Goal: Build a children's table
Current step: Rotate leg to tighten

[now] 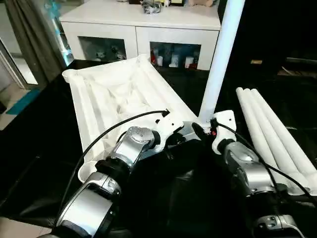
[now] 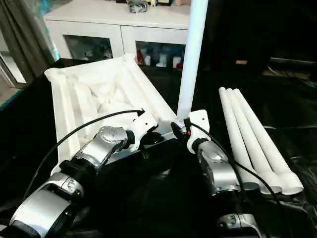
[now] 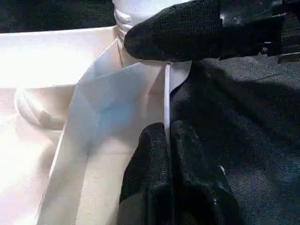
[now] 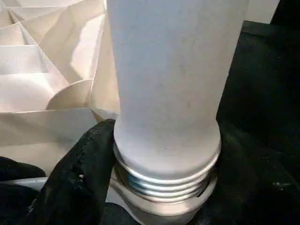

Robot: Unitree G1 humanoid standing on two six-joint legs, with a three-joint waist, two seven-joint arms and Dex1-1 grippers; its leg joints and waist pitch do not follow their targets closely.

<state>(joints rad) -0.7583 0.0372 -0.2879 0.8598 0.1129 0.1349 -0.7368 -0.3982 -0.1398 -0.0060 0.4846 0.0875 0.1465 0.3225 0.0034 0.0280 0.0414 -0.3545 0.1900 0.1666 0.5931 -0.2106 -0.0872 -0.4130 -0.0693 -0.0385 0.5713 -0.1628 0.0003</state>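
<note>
no text, label, brand, number or sign can be read on anything in these views.

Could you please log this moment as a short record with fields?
tabletop: white ribbed plastic tabletop, underside up on the black-sheeted table
standing leg: white tube leg upright, threaded end at the near corner socket
spare legs: three white tube legs lying beside it
left hand: shut on the tabletop's rim
right hand: around the standing leg's base

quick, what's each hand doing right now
Left hand: shut, pinching the rim of the ribbed white plastic tabletop.
Right hand: closed around the base of the upright white tube leg.
</note>
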